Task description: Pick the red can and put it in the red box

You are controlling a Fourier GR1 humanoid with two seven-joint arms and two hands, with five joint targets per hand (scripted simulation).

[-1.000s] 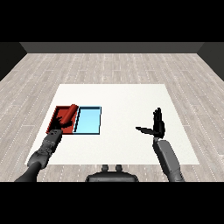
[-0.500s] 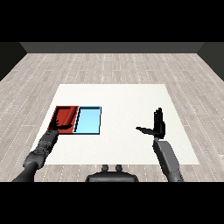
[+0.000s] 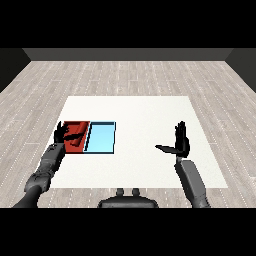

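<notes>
We see a white surface (image 3: 145, 115) on grey plank floor. The red can (image 3: 76, 141) apparently lies in the red tray (image 3: 80, 128), beside the light blue tray (image 3: 101, 138). Since earlier, left hand (image 3: 61, 133) has withdrawn, fingers open; right hand (image 3: 180, 141) unchanged, fingers straight.

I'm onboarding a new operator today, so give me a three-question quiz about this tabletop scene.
1. True or false: the light blue tray lies to the right of the red tray in the head view.
2. Multiple choice: where is the left hand? A) beside the right hand B) at the red tray's left edge C) over the light blue tray
3. Fill in: the right hand is held with its fingers ____ above the white table.

Key: 1 true; 2 B; 3 straight. The red can lies in the red tray and can be told apart from the tray's own colour by its shading.
</notes>
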